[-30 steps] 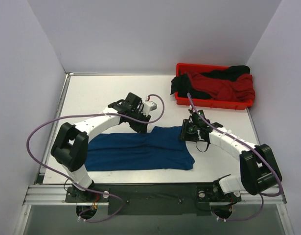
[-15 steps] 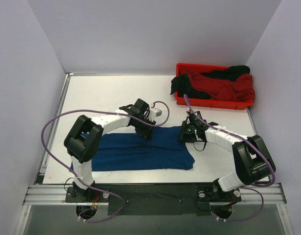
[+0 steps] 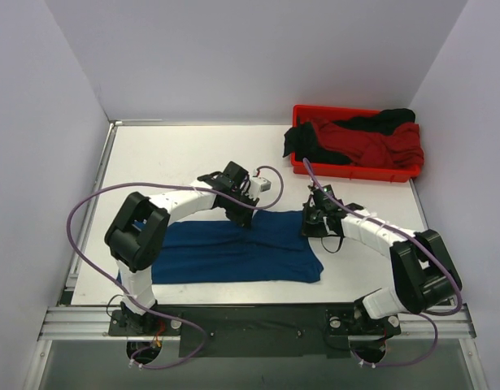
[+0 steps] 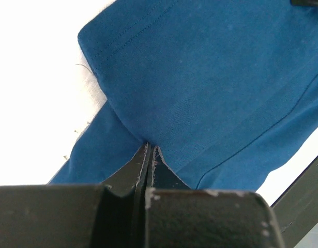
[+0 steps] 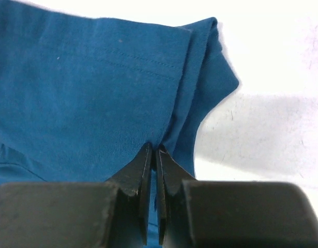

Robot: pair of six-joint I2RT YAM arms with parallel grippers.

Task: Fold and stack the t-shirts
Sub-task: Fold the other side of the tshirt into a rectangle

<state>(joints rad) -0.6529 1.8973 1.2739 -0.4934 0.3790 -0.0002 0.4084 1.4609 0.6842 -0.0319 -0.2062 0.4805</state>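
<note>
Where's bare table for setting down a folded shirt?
Best: far-left table, bordered by the back edge, left arm and red tray. Narrow strip right of the blue shirt, under the right arm. Crowded: near centre, where left fingers and right fingers pinch the shirt's far edge.

Plain white walls [image 3: 258,57] are boxing in a white table [image 3: 168,154] edged by an aluminium rail [image 3: 258,318], suggesting a robot lab cell.

Your white table [image 3: 160,162] carries: one navy-blue t-shirt [image 3: 225,256], spread flat under and in front of the left gripper [image 3: 248,221] and right gripper [image 3: 308,227]; one red tray [image 3: 355,173], well beyond the right gripper.
</note>
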